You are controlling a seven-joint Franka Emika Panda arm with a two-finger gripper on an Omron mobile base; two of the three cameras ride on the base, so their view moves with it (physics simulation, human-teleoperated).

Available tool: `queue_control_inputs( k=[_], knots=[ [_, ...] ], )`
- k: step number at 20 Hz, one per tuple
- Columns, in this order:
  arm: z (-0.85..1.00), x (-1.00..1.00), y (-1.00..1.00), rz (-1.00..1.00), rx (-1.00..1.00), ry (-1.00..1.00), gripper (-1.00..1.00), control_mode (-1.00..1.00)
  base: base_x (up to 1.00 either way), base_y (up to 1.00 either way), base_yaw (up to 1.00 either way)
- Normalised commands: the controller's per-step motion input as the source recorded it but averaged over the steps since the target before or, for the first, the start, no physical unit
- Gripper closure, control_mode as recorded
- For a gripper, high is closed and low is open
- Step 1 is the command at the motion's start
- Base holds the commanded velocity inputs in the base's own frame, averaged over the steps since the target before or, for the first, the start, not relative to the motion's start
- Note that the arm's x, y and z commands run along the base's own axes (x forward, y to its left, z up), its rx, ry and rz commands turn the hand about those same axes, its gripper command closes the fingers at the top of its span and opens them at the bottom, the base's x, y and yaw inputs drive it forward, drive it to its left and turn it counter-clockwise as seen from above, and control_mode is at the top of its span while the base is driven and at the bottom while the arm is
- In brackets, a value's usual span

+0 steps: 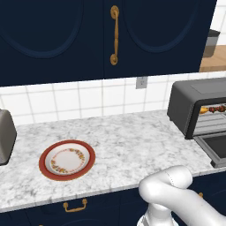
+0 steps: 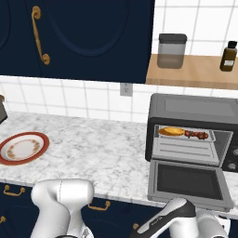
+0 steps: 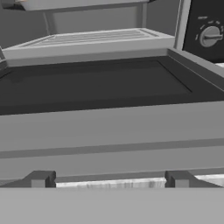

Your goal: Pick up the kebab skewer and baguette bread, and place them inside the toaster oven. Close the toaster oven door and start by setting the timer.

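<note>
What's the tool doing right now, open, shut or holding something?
Tool: open and holding nothing, low in front of the dropped toaster oven door.

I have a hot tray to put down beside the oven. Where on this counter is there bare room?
The white marble counter is bare between the red-rimmed floral plate and the dark grey toaster oven, back to the tiled wall. It is crowded at the oven: its glass-fronted door lies dropped open over the counter's front edge, and the rack holds the golden baguette bread and kebab skewer.
</note>
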Motion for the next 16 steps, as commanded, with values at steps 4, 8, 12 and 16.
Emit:
queue_control_inputs(
  k=[4,8,12,16],
  knots=[
    [0.28,0.44,0.10,0.00,0.00,0.00,-1.00,-1.00,0.00,0.00,0.00],
    [0.46,0.45,0.13,0.00,0.00,-0.03,-1.00,-1.00,0.00,0.00,0.00],
    [0.71,0.32,0.18,0.00,0.00,-0.10,-1.00,-1.00,0.00,0.00,0.00],
    [0.73,0.35,0.22,0.00,0.00,-0.10,-1.00,-1.00,0.00,0.00,0.00]
  ],
)
